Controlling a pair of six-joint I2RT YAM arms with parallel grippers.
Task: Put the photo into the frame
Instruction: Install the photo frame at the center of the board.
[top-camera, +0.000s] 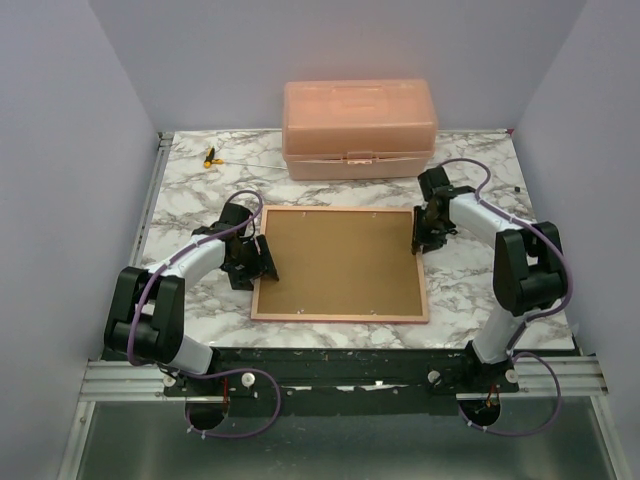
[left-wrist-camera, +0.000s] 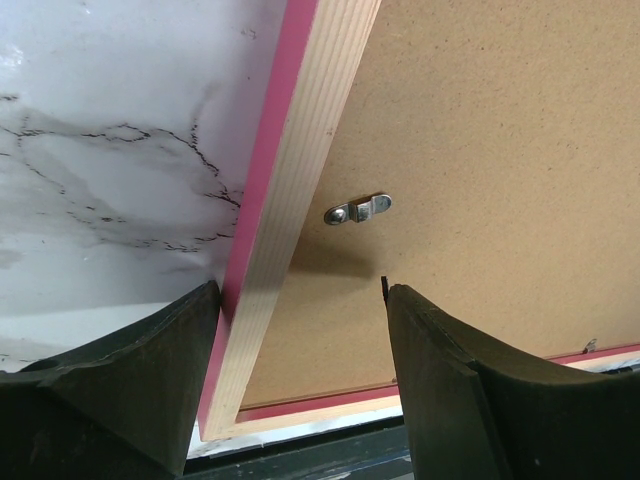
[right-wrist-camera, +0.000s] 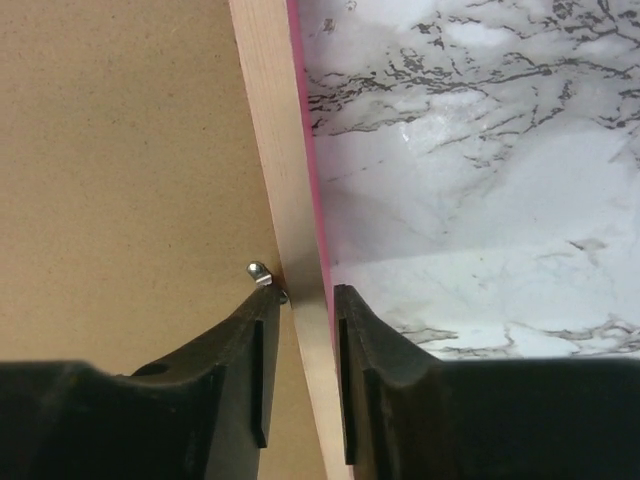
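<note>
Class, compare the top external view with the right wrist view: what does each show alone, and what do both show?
Only the top view: the pink lidded box, the left gripper at the left edge of the frame. Only the wrist view: a small metal clip beside the fingers. Both: the right gripper astride the frame's right edge, the brown backing board, the marble table.

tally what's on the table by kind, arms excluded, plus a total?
Frame: 1
Backing board: 1
Pink box: 1
Small yellow-black item: 1
Small black item: 1
Total: 5
</note>
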